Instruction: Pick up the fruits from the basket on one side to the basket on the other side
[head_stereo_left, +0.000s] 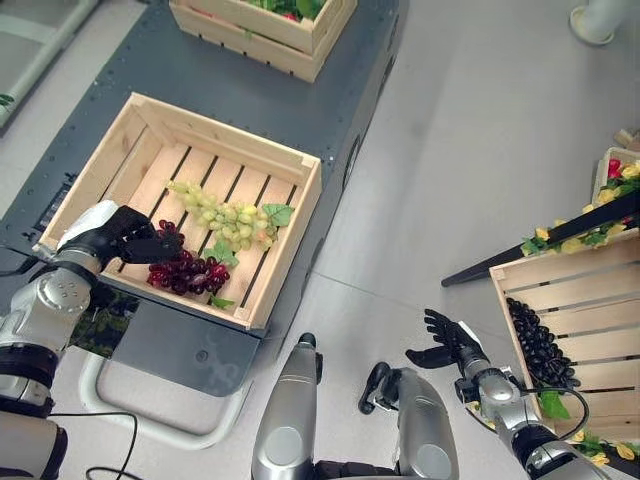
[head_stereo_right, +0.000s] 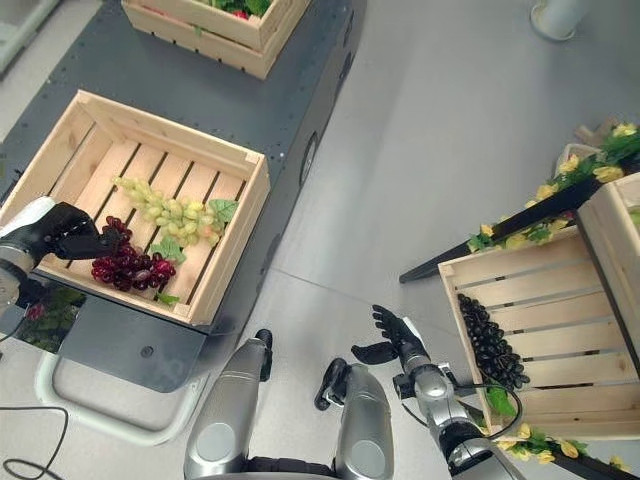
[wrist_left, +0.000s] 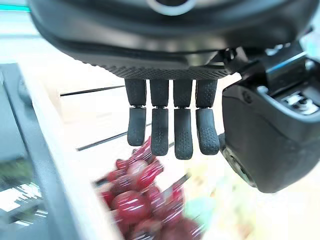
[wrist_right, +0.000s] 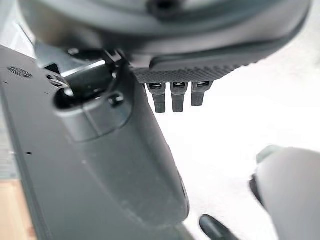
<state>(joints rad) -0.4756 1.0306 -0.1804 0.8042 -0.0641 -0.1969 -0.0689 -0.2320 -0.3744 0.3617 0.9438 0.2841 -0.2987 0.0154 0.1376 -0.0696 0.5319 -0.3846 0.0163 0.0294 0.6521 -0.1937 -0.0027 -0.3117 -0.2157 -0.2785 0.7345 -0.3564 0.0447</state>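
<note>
Two grape bunches (head_stereo_left: 190, 272) are seen beside the crate (head_stereo_left: 285, 238) rim, the relaxed left hand (head_stereo_left: 125, 237) apparently just touching one; the right hand (head_stereo_left: 450, 340) is spread.

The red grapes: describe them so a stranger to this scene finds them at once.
Start at the open wooden crate on the dark grey platform at the robot's left. Two bunches lie on its slats; the red grapes are the one nearer the robot, right by the fingers of the left hand. Their dark red colour sets them apart from the pale green grapes lying just beyond.
</note>
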